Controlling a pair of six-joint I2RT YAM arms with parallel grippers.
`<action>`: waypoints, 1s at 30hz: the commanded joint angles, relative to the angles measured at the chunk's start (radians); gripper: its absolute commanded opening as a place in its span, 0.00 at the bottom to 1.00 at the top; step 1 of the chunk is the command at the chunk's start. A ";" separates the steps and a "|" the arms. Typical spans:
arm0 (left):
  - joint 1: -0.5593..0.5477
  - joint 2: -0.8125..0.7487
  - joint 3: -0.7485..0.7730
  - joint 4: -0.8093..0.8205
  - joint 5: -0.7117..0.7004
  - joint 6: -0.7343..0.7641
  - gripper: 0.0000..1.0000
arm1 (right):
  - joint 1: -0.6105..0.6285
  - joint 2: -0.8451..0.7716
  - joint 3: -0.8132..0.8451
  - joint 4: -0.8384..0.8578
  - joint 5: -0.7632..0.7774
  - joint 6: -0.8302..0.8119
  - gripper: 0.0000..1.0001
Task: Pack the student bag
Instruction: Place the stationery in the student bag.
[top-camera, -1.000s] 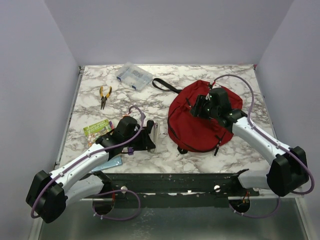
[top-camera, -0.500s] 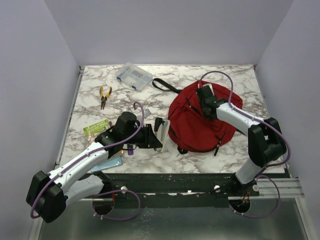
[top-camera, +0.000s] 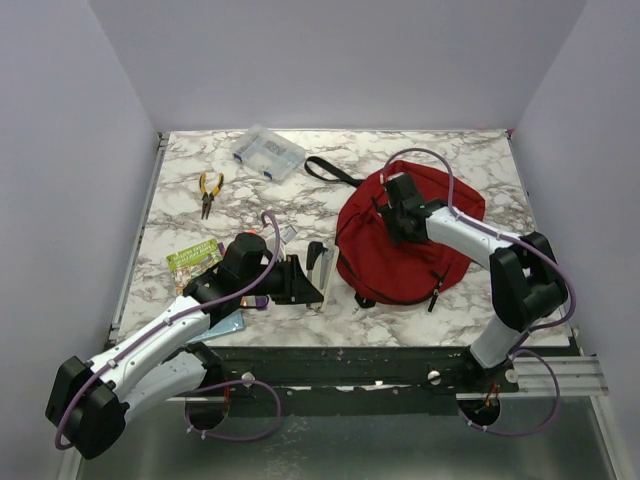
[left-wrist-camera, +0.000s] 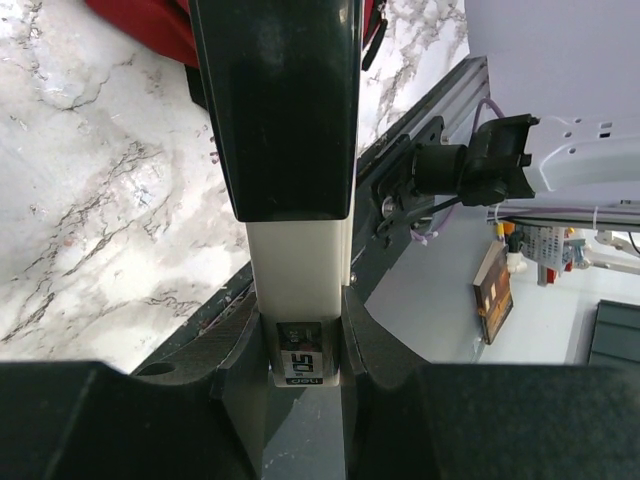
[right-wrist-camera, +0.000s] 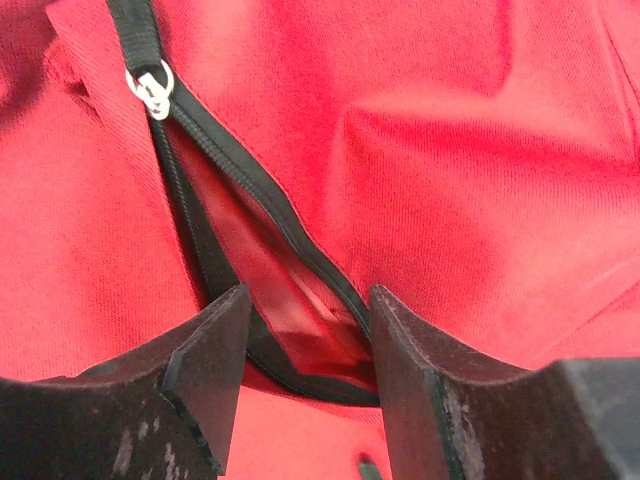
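The dark red student bag (top-camera: 385, 265) lies flat at the right of the marble table. Its black zip (right-wrist-camera: 185, 215) is parted into a slot showing red lining (right-wrist-camera: 290, 300), with the silver pull (right-wrist-camera: 150, 88) at the slot's far end. My right gripper (top-camera: 393, 213) hangs just over the bag, open, one finger on each side of the slot (right-wrist-camera: 305, 320). My left gripper (top-camera: 298, 280) is shut on a black and white stapler (top-camera: 322, 267), held above the table just left of the bag. The stapler's labelled end (left-wrist-camera: 298, 352) sits between the fingers (left-wrist-camera: 300, 345).
A clear plastic box (top-camera: 267, 152) and yellow-handled pliers (top-camera: 209, 190) lie at the back left. A green packet (top-camera: 194, 257) and a blue flat thing (top-camera: 222, 325) lie by the left arm. The bag's black strap (top-camera: 330, 170) trails toward the box. The table's front rail (left-wrist-camera: 420, 130) is close.
My left gripper has carried the stapler a little to the right, toward the bag. My right gripper has come down over the bag's zip, and its elbow has swung in.
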 joint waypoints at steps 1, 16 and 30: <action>-0.007 -0.015 0.015 0.079 0.045 -0.015 0.00 | 0.010 0.036 -0.026 0.126 0.022 -0.006 0.57; -0.011 0.013 0.038 0.103 0.043 -0.062 0.00 | 0.023 0.139 -0.009 0.373 0.278 -0.143 0.28; -0.048 0.349 0.186 0.320 0.119 -0.181 0.00 | 0.067 0.062 0.315 -0.203 0.220 0.026 0.01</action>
